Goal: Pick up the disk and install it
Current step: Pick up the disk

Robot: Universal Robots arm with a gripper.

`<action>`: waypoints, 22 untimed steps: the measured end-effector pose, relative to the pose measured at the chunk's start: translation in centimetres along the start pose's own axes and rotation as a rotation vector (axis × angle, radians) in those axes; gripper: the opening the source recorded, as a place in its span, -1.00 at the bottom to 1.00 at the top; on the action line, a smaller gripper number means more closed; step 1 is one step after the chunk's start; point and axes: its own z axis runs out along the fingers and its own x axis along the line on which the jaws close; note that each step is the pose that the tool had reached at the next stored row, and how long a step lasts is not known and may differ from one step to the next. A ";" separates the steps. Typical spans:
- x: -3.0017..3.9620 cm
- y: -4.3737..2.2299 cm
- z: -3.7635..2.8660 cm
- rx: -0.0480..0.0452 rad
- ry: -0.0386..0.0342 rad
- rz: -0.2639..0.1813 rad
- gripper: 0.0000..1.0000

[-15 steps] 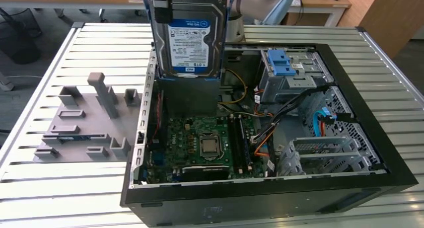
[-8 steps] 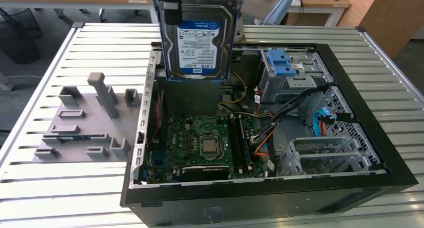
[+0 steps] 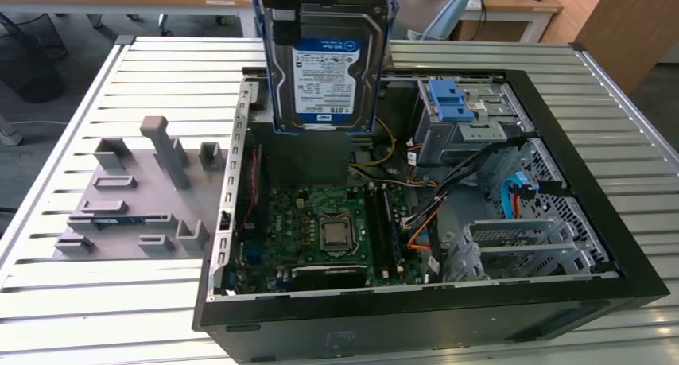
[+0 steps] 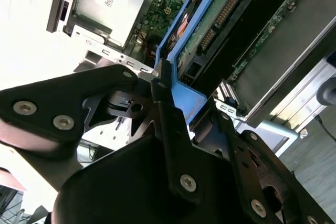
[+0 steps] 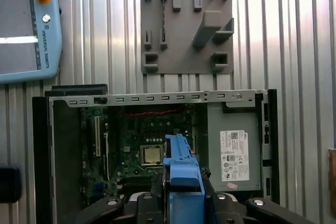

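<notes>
one disk (image 3: pixel 323 71) hangs clamped in the tool (image 5: pixel 182 195).

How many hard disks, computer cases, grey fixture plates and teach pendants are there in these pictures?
hard disk: 1
computer case: 1
grey fixture plate: 1
teach pendant: 1
Total: 4

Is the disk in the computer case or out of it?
Out. The disk hangs upright over the open computer case, not seated in any bay, with the gripper shut on its blue frame.
</notes>
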 end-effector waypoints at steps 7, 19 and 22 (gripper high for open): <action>0.35 -0.98 0.26 0.0018 0.0010 0.000 -0.26; 0.78 -2.79 0.55 0.0046 0.0050 0.000 -0.26; 0.92 -3.22 0.63 0.0054 0.0055 0.000 -0.26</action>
